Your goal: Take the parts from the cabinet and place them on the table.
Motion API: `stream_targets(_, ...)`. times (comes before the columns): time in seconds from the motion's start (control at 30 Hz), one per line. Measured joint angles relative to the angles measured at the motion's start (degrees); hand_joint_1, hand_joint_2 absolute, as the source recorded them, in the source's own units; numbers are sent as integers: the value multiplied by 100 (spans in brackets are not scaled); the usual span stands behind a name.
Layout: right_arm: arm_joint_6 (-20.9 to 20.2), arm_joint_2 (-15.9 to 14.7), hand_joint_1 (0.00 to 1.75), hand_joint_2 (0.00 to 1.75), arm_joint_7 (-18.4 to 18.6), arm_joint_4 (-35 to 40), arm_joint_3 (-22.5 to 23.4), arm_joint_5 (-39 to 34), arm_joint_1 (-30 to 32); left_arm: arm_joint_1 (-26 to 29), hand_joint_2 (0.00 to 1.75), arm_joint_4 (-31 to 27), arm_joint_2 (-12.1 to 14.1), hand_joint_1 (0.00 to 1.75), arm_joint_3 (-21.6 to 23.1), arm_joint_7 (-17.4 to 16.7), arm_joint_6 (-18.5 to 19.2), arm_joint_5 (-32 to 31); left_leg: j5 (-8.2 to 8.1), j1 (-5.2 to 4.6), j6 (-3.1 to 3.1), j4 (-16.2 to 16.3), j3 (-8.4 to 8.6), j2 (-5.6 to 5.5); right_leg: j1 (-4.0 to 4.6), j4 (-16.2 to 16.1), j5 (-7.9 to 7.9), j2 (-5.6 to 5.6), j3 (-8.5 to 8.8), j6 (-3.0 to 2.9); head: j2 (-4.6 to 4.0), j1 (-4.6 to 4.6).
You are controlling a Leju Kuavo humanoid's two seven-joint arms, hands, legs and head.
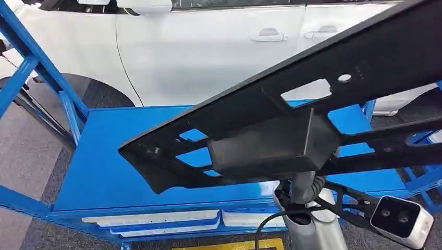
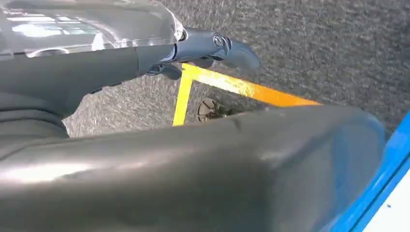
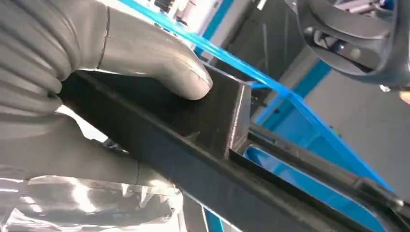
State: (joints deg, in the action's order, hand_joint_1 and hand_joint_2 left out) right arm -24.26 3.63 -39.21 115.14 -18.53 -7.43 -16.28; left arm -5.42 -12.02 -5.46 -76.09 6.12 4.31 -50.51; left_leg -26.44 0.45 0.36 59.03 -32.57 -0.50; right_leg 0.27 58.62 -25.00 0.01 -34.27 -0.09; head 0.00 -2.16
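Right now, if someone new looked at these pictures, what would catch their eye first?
A long black plastic part stretches slantwise across the head view, held above the bright blue table. The right hand grips it, thumb pressed on its boxy middle. Behind the table stands a white car.

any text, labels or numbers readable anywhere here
None can be read in any view.
Black part: moulded holes and ribs, no lettering.
White strips under the blue table: blank from here.
White car: no badge or plate visible.
Yellow floor tape: plain lines.
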Motion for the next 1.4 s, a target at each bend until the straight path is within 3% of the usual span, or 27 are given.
stream_targets(0.07,11,4,175,175,0,26,0,44,27,2,0,0,-8,0,0,-13,0,-7,76,30,94,-68,-17,12,4,13,13,8,-17,62,0,0)
stream_targets(0.13,52,2,175,175,0,37,0,99,40,-25,0,0,-7,0,5,-22,-5,-13,149,34,165,-83,-82,32,-38,384,-421,8,-159,144,0,0)
stream_targets(0.17,59,0,175,175,0,40,-2,98,41,-39,0,0,-7,0,9,-26,-15,-15,178,33,166,-81,-127,35,-61,740,-674,6,-288,176,0,0)
stream_targets(0.37,63,0,175,175,0,40,-2,96,42,-41,0,0,-7,0,9,-31,-18,-18,186,32,167,-80,-140,36,-66,854,-741,6,-329,183,0,0)
stream_targets(0.4,105,-30,175,175,0,29,-22,75,45,-44,0,0,-7,0,9,-46,-20,-26,242,27,164,-75,-226,40,-82,1495,-1066,6,-552,218,0,0)
stream_targets(0.43,181,-140,175,175,0,-4,-33,2,44,-45,0,0,-4,0,11,-75,-26,-50,332,26,150,-69,-348,46,-101,1640,-1041,5,-470,234,0,0)
stream_targets(0.47,194,-214,175,175,0,-26,-37,-22,17,-52,0,0,-7,0,26,-85,-31,-55,496,19,62,-72,-497,31,-71,-195,-619,7,698,124,0,0)
stream_targets(0.5,192,-240,175,175,0,-28,-44,-50,-4,-59,0,0,-2,0,29,-94,-33,-59,591,34,-26,-113,-469,31,-11,-187,-467,16,638,70,0,0)
stream_targets(0.53,192,-258,175,175,2,-37,-46,-67,7,-59,0,0,-2,0,33,-112,-35,-70,644,41,-63,-153,-468,31,2,-167,-435,17,614,26,0,0)
stream_targets(0.57,197,-278,175,175,2,-46,-50,-81,12,-46,0,0,7,0,35,-125,-37,-74,690,13,-112,-185,-485,23,-40,-225,-352,9,580,-36,0,0)
stream_targets(0.6,201,-286,175,175,2,-52,-50,-96,5,-48,0,0,24,0,35,-134,-37,-93,582,46,-117,-121,-544,20,-65,-260,-268,-22,533,-65,0,0)
stream_targets(0.67,236,-306,175,175,2,-57,-59,-127,11,-45,0,0,35,0,42,-191,-13,-105,-140,42,-152,519,-755,29,-56,-264,-149,-17,375,-136,0,-2)
stream_targets(0.73,275,-345,175,175,2,-74,-59,-179,8,-51,0,0,35,0,42,-324,44,-103,-636,42,-182,1374,-936,29,-28,-253,-43,-27,232,-153,0,0)
stream_targets(0.77,282,-361,175,175,2,-87,-59,-212,2,-52,0,0,35,0,42,-414,59,-109,-628,42,-187,1635,-941,29,-15,-237,10,-30,149,-153,0,0)
stream_targets(0.83,323,-428,175,175,2,-120,-61,-255,-43,-47,0,0,35,0,48,-591,76,-179,-296,41,-168,1431,-635,29,1,-184,100,-27,-14,-140,0,0)
stream_targets(0.87,365,-470,175,175,2,-133,-61,-271,-90,-48,0,0,33,0,53,-663,74,-203,-107,40,-138,967,-283,29,4,-146,135,-24,-96,-127,0,0)
stream_targets(0.9,437,-514,175,175,2,-140,-59,-275,-127,-54,0,0,31,0,57,-744,26,-228,-69,31,-97,434,110,29,9,-105,163,-22,-152,-109,0,0)
stream_targets(0.93,503,-547,175,175,2,-137,-59,-271,-138,-68,0,0,31,0,61,-798,-16,-230,-284,14,-52,-14,386,27,22,-70,187,-23,-193,-83,0,0)
stream_targets(0.97,573,-588,175,175,2,-135,-55,-225,-130,-65,0,0,31,0,68,-844,-75,-232,-310,-9,-24,-170,471,17,24,-61,222,-32,-202,-49,0,0)
stream_targets(1.03,603,-614,175,175,2,-109,-55,-91,-60,-32,0,0,28,0,70,-866,-191,-199,-260,-42,21,-164,416,16,6,-79,301,-39,-198,17,0,-2)
stream_targets(1.1,629,-621,175,175,2,-18,-55,92,90,0,0,-2,31,0,59,-822,-397,-112,-120,33,103,-241,357,64,7,-49,275,-6,-255,77,-2,0)
stream_targets(1.13,634,-623,175,175,2,29,-57,158,166,3,0,-11,57,0,46,-787,-510,-87,-62,30,157,-247,287,66,2,129,-11,2,-342,121,0,2)
stream_targets(1.2,645,-627,175,175,2,77,-50,253,295,29,0,-15,107,0,26,-708,-671,-31,46,27,170,-240,147,76,-55,931,-648,1,-589,187,0,0)
stream_targets(1.23,645,-632,175,175,2,92,-41,298,374,50,0,-17,131,0,22,-686,-728,-4,99,25,164,-235,73,80,-73,1378,-865,1,-701,217,0,0)
stream_targets(1.27,645,-640,175,175,2,101,-31,330,436,73,0,-17,159,0,18,-671,-761,0,147,26,153,-226,3,87,-89,1657,-925,1,-739,241,0,0)
stream_targets(1.33,640,-664,175,175,2,110,-4,343,518,106,0,-22,214,0,-7,-641,-813,39,236,31,121,-192,-153,91,-136,1472,-626,-3,-452,274,0,0)
stream_targets(1.4,616,-675,175,175,2,147,33,343,576,132,0,-24,254,0,-55,-617,-850,63,312,37,74,-143,-291,89,-165,497,-312,-5,255,271,0,0)
